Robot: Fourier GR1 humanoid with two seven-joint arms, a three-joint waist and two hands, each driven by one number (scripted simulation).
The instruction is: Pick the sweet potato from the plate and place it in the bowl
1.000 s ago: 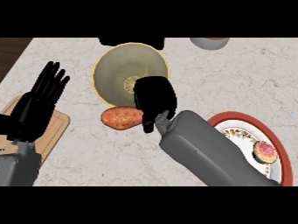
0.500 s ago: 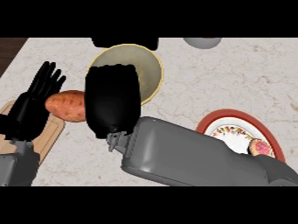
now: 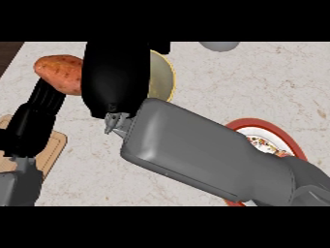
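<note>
Counter [image 3: 232,87], sweet potato [image 3: 59,72] — against right robot hand [image 3: 117,72]

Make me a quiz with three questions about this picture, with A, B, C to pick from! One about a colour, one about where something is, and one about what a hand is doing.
1. What colour is the rim of the plate?
A. Blue
B. Green
C. Red

2. Where is the sweet potato?
A. On the plate
B. Beside the right hand, left of the bowl
C. On the wooden board

3. How is the left hand?
A. Open, fingers straight
B. Curled round a spoon
C. Pressed into the bowl

Answers:
1 C: a red rim shows at the lower right.
2 B: it peeks out at the left side of the right hand, far from the plate and the board.
3 A: its fingers point up at the left, holding nothing.
</note>
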